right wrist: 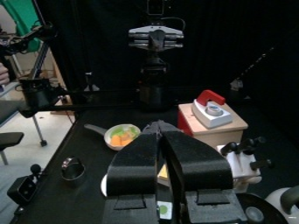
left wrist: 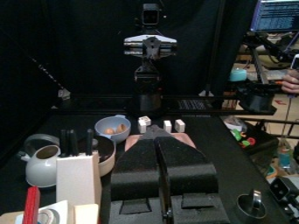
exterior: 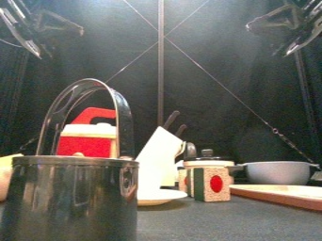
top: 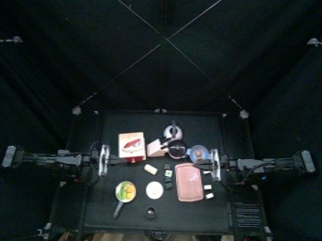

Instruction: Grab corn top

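A pan holding green and orange food is near the table's front left, with a dark handle running from it toward the front edge. It also shows in the right wrist view (right wrist: 121, 134), beyond the jaws. The plain white disc (top: 154, 189) lies just right of it. My left gripper (top: 104, 160) hangs at the table's left edge, behind the pan, jaws shut and empty (left wrist: 158, 140). My right gripper (top: 214, 162) hangs at the right edge, across the table from the pan, jaws shut and empty (right wrist: 162, 129).
A pink tray (top: 189, 181) lies front right. A red-and-white box (top: 131, 143), a knife block (top: 157, 148), a kettle (top: 172, 132), a blue bowl (top: 178, 151) and a pot (top: 199, 151) stand across the back. Three small white cubes (top: 151, 168) lie mid-table.
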